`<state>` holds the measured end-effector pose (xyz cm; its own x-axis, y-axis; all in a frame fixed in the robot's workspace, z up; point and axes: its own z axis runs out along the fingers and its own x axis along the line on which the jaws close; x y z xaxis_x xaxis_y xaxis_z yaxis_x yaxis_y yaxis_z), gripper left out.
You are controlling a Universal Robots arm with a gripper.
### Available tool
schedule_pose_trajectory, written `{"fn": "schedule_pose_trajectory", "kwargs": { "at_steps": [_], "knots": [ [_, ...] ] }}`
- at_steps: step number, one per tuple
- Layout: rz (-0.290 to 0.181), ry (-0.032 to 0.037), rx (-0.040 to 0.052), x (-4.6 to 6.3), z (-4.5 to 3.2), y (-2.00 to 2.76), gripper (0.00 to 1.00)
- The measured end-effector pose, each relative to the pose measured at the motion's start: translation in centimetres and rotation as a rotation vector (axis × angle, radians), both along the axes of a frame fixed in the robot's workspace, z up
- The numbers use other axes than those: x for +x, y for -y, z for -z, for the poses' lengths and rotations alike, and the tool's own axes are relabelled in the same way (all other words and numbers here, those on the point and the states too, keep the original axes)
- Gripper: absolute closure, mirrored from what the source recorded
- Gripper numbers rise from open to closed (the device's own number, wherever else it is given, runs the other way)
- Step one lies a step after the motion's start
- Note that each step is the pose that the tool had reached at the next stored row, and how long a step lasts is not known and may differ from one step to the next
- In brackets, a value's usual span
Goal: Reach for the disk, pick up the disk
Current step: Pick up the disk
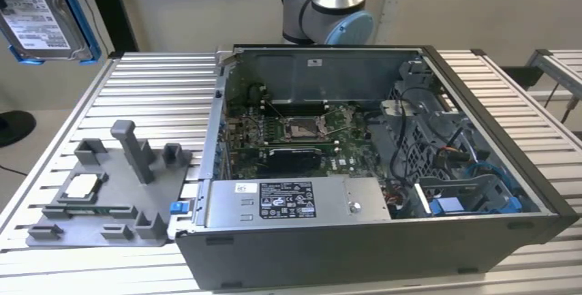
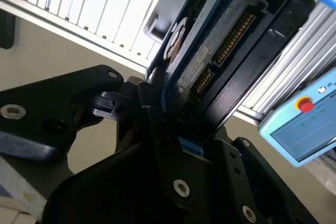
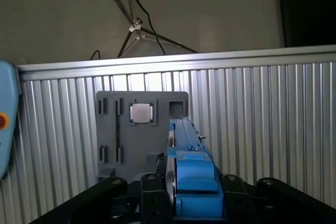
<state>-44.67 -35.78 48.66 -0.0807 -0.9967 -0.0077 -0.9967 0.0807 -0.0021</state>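
Flat silver-grey disk (image 1: 46,19) in blue plastic rails, pinched between the fingers (image 2: 153,116) of the black gripper (image 2: 181,123). Ribbed metal table (image 3: 262,119) beyond the fingertips

the disk (image 1: 46,17) has a dull silver-grey metal face with a white paper label, framed by glossy blue plastic rails. the gripper (image 3: 191,184) holding it is matt black, perhaps plastic or coated metal. the table (image 1: 155,97) is ribbed bare aluminium with a satin sheen, the fixture plate (image 1: 84,239) on it is matt grey plastic carrying a small chip (image 1: 82,184) with a bright metal lid, and the computer case (image 1: 364,254) is smooth grey painted sheet metal.
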Motion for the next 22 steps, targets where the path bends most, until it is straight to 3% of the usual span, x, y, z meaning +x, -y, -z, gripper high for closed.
{"fn": "schedule_pose_trajectory", "kwargs": {
  "at_steps": [9,22],
  "knots": [
    [0.0,-0.0001,0.0,0.1,0.0,0.0,1.0],
    [0.0,0.0,0.0,1.8,0.0,0.0,1.0]
  ]
}}
